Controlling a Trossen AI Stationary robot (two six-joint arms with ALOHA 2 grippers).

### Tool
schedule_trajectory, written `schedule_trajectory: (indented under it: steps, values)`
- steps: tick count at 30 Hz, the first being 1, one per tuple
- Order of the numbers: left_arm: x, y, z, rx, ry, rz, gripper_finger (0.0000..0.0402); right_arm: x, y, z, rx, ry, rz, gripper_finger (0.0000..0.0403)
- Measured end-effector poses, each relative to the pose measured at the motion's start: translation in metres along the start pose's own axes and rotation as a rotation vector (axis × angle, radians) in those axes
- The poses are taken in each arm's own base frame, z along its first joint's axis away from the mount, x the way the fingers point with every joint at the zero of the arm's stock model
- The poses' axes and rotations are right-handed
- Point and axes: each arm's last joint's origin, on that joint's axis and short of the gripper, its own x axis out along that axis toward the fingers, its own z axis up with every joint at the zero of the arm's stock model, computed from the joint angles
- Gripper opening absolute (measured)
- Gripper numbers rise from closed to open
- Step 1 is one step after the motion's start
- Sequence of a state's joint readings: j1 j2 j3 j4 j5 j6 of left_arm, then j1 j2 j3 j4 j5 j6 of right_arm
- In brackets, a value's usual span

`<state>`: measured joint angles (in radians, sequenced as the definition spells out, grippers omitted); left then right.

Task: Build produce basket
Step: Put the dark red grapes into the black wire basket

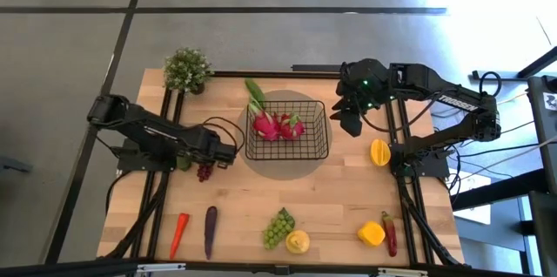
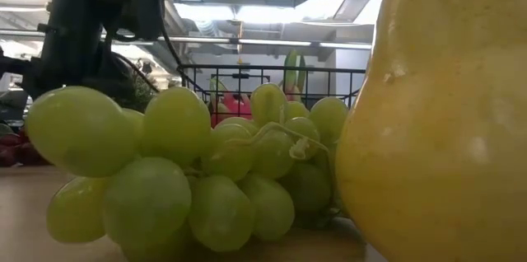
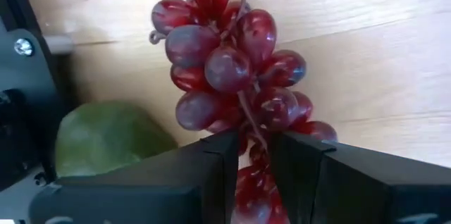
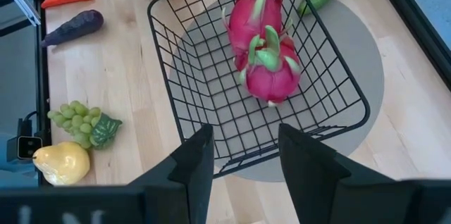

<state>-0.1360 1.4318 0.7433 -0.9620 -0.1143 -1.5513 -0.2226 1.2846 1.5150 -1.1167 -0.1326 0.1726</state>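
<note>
The black wire basket (image 1: 329, 131) sits mid-table on a grey round mat. It holds two pink dragon fruits (image 1: 278, 126), and a green cucumber (image 1: 254, 94) leans on its far left rim. Left of the basket, my left gripper (image 1: 224, 153) points down, part open around a bunch of purple grapes (image 3: 232, 62), also seen in the high view (image 1: 204, 172). My right gripper (image 4: 245, 146) hangs open in the air over the basket's right side (image 1: 351, 118), with nothing between its fingers. My left gripper has one end of the grape bunch between its two fingers, where the stem and a few grapes (image 3: 252, 136) sit in the narrow gap. The fingers come from above, pointing down. The bunch reaches away below them toward the table; I cannot tell whether it touches the wood.
A potted plant (image 1: 187, 70) stands at the far left. Along the near edge lie a carrot (image 1: 178, 233), an eggplant (image 1: 210, 229), green grapes (image 1: 278, 227), a yellow fruit (image 1: 298, 242), a yellow pepper (image 1: 371, 233) and a red chili (image 1: 389, 235). A yellow half fruit (image 1: 379, 152) lies right of the basket. A green object (image 3: 106, 136) lies beside the purple grapes.
</note>
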Motion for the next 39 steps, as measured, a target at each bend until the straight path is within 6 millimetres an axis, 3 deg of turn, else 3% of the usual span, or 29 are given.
schedule_trajectory:
  steps: [5, 12, 18, 22, 34, 39]
  values:
    - [0.008, -0.005, -0.001, 0.005, 0.002, 0.023, 0.0073, 0.000, 0.000, 0.000, -0.001, 0.000, 0.000, 0.0149]
    - [0.010, -0.008, -0.001, 0.161, 0.005, 0.006, 0.0070, 0.000, 0.000, 0.000, -0.001, 0.000, 0.000, 0.0149]
    - [0.010, -0.009, 0.001, 0.163, 0.022, -0.003, 0.0010, 0.000, 0.000, 0.000, -0.002, -0.001, 0.000, 0.0149]
    - [0.009, -0.009, 0.001, 0.163, 0.024, -0.011, 0.0002, 0.000, 0.000, 0.000, -0.002, -0.001, 0.000, 0.0149]
    - [-0.027, 0.007, 0.005, 0.170, -0.027, -0.210, 0.0000, 0.000, 0.000, 0.000, -0.002, -0.001, 0.000, 0.0149]
    - [-0.048, 0.014, 0.009, 0.260, -0.105, -0.301, 0.0000, 0.000, 0.000, 0.000, -0.040, -0.001, 0.000, 0.0149]
